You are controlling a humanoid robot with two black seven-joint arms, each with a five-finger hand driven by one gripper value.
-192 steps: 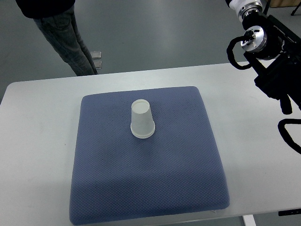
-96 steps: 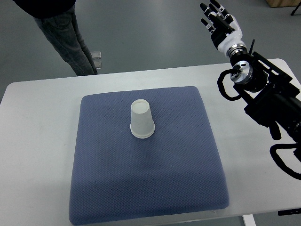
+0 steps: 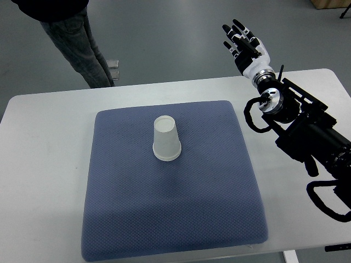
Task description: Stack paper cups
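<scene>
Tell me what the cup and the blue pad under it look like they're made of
Cup: apparently paper, matte white, with a thin rolled rim at the bottom since it stands upside down; thin plastic can't be ruled out.
Blue pad: looks like soft foam or fabric, with a fine dotted weave texture and rounded, cushioned edges. It lies on a smooth white table.

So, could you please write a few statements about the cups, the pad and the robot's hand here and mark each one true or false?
1. The paper cup stack stands upside down on the blue pad. True.
2. The right hand grips the cups. False: it is open, beyond the far edge of the table, holding nothing.
3. The left hand is over the pad. False: it is not in view.
4. A person's legs show beyond the table. True.
</scene>
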